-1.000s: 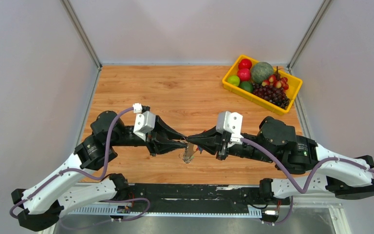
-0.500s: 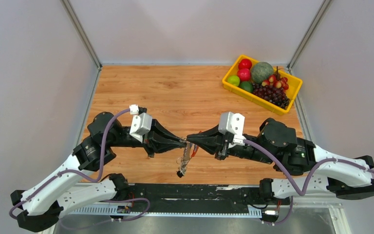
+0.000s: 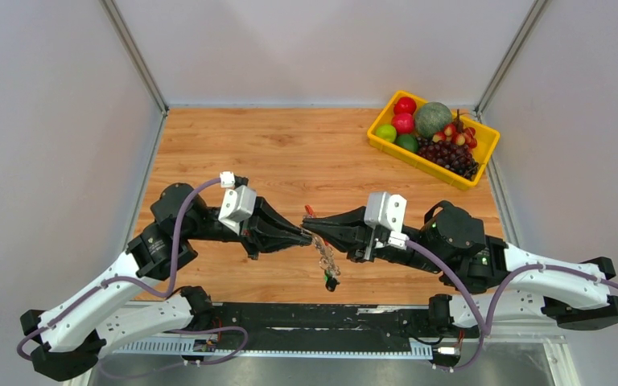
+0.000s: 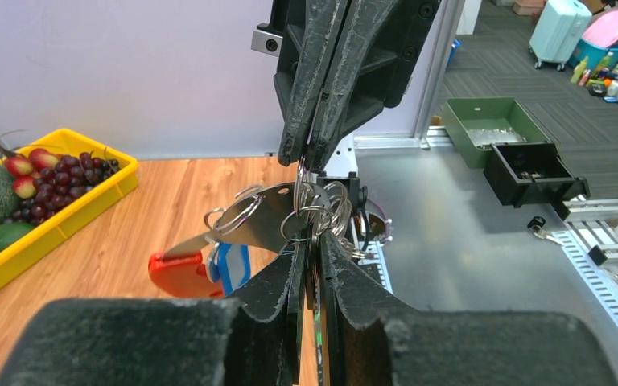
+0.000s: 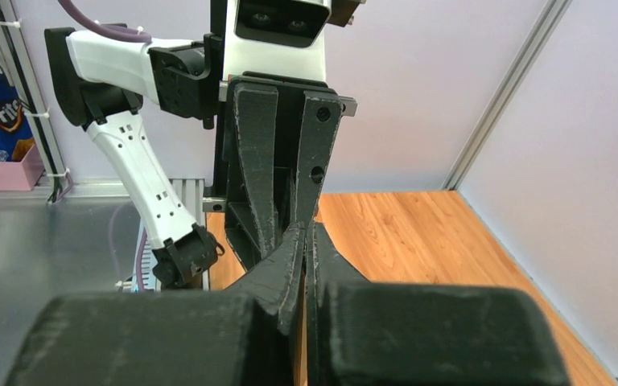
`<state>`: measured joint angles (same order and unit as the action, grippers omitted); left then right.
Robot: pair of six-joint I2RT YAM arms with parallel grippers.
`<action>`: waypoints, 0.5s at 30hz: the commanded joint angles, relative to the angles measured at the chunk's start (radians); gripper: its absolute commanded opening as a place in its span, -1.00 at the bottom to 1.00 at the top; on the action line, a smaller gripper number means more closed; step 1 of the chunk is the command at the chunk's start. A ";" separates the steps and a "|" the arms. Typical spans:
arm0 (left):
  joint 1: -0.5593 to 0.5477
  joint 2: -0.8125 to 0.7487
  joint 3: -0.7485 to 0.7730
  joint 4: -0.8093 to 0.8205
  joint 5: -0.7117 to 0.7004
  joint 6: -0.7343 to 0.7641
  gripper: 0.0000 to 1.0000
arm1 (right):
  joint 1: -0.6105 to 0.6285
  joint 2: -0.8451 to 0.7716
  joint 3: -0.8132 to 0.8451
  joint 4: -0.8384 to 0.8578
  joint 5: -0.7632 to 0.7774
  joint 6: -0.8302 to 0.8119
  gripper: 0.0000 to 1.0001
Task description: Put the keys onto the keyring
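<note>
Above the worktop's (image 3: 249, 145) near edge, midway along, the left gripper (image 4: 310, 245) pinches the keys (image 3: 323, 257) tight — the right gripper (image 4: 309, 159) nips a wire ring (image 4: 299, 178) just above. The keyring (image 4: 261, 221) (red end lowest) hangs beside the left fingers (image 4: 346, 291).

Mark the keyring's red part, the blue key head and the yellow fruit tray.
keyring (image 4: 179, 273): left wrist view, its red curved part.
blue key head (image 4: 233, 268): left wrist view, its plastic face.
yellow fruit tray (image 3: 426, 166): top external view, its near wall.
</note>
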<state>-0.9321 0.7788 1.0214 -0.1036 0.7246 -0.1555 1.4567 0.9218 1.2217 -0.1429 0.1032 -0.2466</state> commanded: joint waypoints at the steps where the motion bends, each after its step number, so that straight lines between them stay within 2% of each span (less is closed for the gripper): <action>1: 0.003 -0.002 -0.008 0.047 0.026 -0.013 -0.66 | 0.006 -0.011 -0.013 0.181 -0.014 -0.036 -1.00; 5: 0.003 -0.008 -0.009 0.052 0.029 -0.013 -0.58 | 0.008 -0.001 -0.014 0.188 -0.016 -0.038 -1.00; 6: 0.004 -0.011 -0.009 0.052 0.028 -0.013 -0.48 | 0.007 -0.004 -0.014 0.188 -0.016 -0.039 -1.00; 15: 0.003 -0.053 0.002 -0.026 -0.046 0.025 -0.05 | 0.013 -0.026 -0.012 0.161 -0.008 -0.019 -1.00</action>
<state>-0.9321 0.7513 1.0145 -0.1001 0.7219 -0.1509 1.4593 0.9222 1.1976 -0.0418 0.1032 -0.2745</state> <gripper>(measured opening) 0.442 0.005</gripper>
